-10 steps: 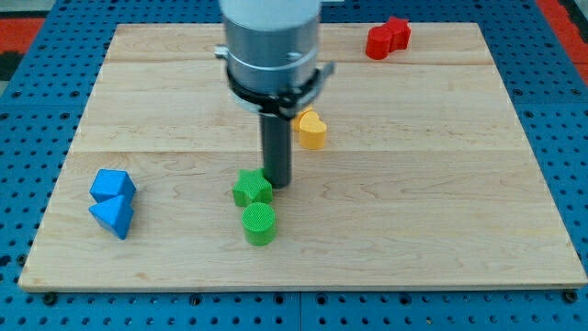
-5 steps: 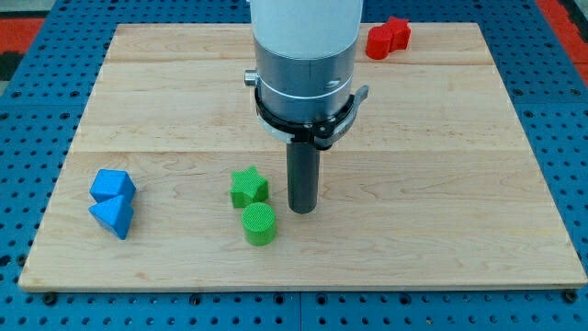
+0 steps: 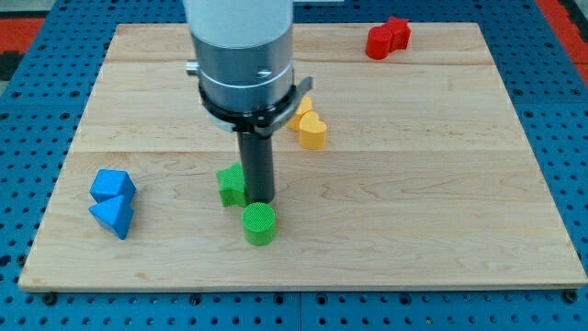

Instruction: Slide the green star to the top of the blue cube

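The wooden board (image 3: 441, 202) is the biggest thing, lying on a blue perforated base (image 3: 28, 138). Above it hangs the arm's grey cylinder body (image 3: 241, 55), w/ the dark rod going down from it.

Key relation: my tip (image 3: 258, 199) sits on the view's right side of the green star (image 3: 232, 185), touching it or just beside it; the rod hides part of the star. So the star lies to the view's left of my tip. The blue cube (image 3: 112, 185) is further to the view's left, well apart from the star and at roughly the same height in the view. I judge a push toward the view's left, bent a little toward the view's top, is what the move needs, since the star must end above the cube. The rod has no jaws, so nothing is grasped or released; contact is only by its side.

Count, approx. by size:
- blue: 2 blocks, the cube and a blue wedge-like block (image 3: 113, 217) touching it from below
- green: 2, the star and a green cylinder (image 3: 259, 223) just below my tip
- yellow: 2 yellow blocks (image 3: 310, 128), the front one heart-like, partly behind the arm
- red: 2 red blocks (image 3: 388, 39) near the view's top, a cylinder and a star

Risk, in my opinion: the cylinder is very near the tip.
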Motion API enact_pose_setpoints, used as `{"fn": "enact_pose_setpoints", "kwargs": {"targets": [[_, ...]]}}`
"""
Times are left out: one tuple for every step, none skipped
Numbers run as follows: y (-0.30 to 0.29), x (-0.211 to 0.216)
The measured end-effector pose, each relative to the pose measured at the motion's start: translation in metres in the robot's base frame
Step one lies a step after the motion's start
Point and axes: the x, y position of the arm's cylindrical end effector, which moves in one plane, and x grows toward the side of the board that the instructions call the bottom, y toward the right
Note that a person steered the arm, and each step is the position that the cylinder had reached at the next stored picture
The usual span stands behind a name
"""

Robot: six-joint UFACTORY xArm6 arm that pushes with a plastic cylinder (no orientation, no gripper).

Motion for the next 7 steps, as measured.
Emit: {"fn": "enact_pose_setpoints", "kwargs": {"targets": [[-0.024,-0.012],[-0.082,-0.059],[-0.093,-0.070],[-0.088,-0.032],[-0.112,-0.041],[-0.123,-0.111],[-0.129,-0.176]]}}
